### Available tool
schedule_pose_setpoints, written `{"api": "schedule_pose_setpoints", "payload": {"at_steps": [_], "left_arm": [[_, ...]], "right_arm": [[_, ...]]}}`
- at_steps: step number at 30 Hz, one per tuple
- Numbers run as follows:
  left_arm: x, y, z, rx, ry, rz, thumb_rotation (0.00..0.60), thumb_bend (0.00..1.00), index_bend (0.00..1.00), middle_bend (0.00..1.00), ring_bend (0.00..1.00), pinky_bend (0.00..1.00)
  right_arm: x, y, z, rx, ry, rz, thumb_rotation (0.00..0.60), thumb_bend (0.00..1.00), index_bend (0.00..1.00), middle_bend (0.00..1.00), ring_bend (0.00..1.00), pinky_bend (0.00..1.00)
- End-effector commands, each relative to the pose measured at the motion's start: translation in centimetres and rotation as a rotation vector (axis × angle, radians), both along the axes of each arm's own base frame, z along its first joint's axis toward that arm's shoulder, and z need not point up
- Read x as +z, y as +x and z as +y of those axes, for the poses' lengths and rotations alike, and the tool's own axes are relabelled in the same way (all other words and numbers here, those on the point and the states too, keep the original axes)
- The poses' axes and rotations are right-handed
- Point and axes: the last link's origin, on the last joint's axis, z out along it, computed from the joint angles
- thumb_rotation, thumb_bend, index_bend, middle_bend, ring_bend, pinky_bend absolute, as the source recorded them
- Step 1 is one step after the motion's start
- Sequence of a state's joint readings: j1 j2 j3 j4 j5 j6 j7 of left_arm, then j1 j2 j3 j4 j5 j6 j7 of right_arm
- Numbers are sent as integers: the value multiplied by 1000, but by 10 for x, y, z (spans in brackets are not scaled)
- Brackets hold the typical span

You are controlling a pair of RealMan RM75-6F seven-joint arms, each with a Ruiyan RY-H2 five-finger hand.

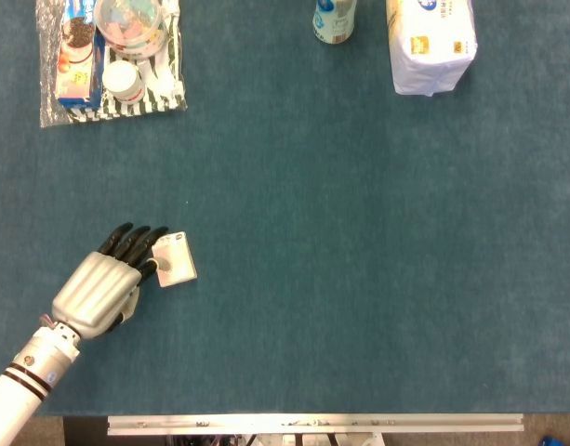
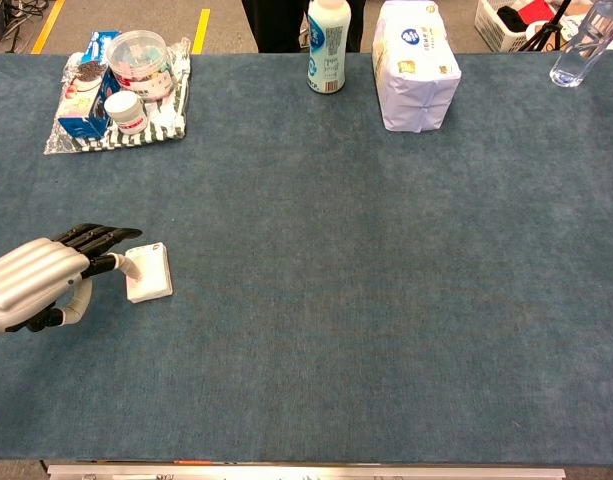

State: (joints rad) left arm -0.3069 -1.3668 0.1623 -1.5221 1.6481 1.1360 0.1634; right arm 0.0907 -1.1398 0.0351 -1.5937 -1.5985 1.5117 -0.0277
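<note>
A small flat white card lies on the blue-green table cloth at the near left. My left hand lies palm down just left of it. Its dark fingers reach over the card's left edge, and the pale index fingertip presses on the card's top. Nothing shows the card lifted off the cloth. Neither view shows my right hand.
At the far left a striped wrapper holds a blue snack box, a round tub and a small jar. A white bottle and a white soft pack stand at the back. A clear bottle is far right.
</note>
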Motion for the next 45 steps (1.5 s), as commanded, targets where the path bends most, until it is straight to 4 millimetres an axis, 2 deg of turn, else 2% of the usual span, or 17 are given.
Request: {"api": "schedule_pose_setpoints", "payload": {"at_steps": [1,7,12,17,23,27,31,34,45], "left_arm": [[-3,-2,-1,10,-9,5,600,935,276,0,0,0],[-6,-6,-4,24,-29,18,600,935,275,0,0,0],[-3,0,-4,13,-22,-2,600,935,276,0,0,0],[9,15,-4,-21,-1,-48,600,935,275,0,0,0],[38,29,-2,-58,97,-100,600,935,279,0,0,0],[62,24,0,-35,186,-124,600,934,310,32,0,0],[81,17,0,-9,252,-120,600,933,370,206,67,22],[94,10,1,0,310,-108,600,932,393,291,112,47],[120,-16,2,40,464,-64,600,932,419,328,122,74]], "right_arm": [[0,0,0,0,-1,-1,600,61,585,530,335,206],[1,0,0,-2,-3,-2,600,61,585,531,335,206],[1,0,0,-1,-2,-3,600,61,585,531,335,206],[1,0,0,-2,-3,-2,600,61,585,531,335,206],[0,0,1,-5,3,1,600,61,585,531,335,206],[-1,0,1,-9,9,7,600,61,585,531,335,206],[-3,0,2,-7,16,12,600,61,585,530,335,206],[-4,2,3,-1,17,12,600,61,585,530,335,206],[-1,4,5,9,9,18,600,61,585,531,335,206]]}}
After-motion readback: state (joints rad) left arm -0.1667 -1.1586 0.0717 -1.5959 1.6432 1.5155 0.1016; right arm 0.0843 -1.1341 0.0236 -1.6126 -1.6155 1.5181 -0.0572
